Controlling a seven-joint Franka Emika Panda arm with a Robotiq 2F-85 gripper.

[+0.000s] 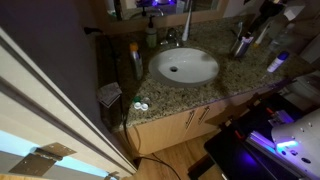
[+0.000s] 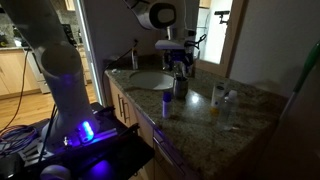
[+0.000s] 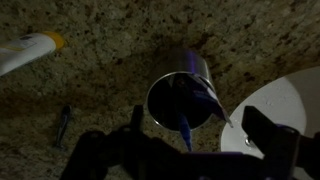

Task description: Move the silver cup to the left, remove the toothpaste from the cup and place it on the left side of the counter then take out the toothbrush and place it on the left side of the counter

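The silver cup (image 3: pixel 182 98) stands on the granite counter (image 3: pixel 110 70) just beside the white basin (image 3: pixel 290 100). In it the toothpaste (image 3: pixel 203 92) leans towards the basin, and the thin toothbrush (image 3: pixel 186 130) sticks out over the rim. My gripper (image 3: pixel 200 135) hangs open above the cup, with its dark fingers (image 3: pixel 270 130) on either side and touching nothing. In both exterior views the gripper (image 2: pixel 179 58) hovers over the cup (image 2: pixel 180 85), which stands next to the basin (image 1: pixel 184 66); the cup (image 1: pixel 243 44) is also seen from the far side.
A white tube stands on its yellow cap (image 3: pixel 30 50), and a small dark object (image 3: pixel 63 125) lies on the counter. A blue-capped bottle (image 2: pixel 166 103) stands near the front edge and a yellowish bottle (image 2: pixel 216 97) farther back. The faucet (image 1: pixel 172 38) and a soap bottle (image 1: pixel 151 35) stand behind the basin.
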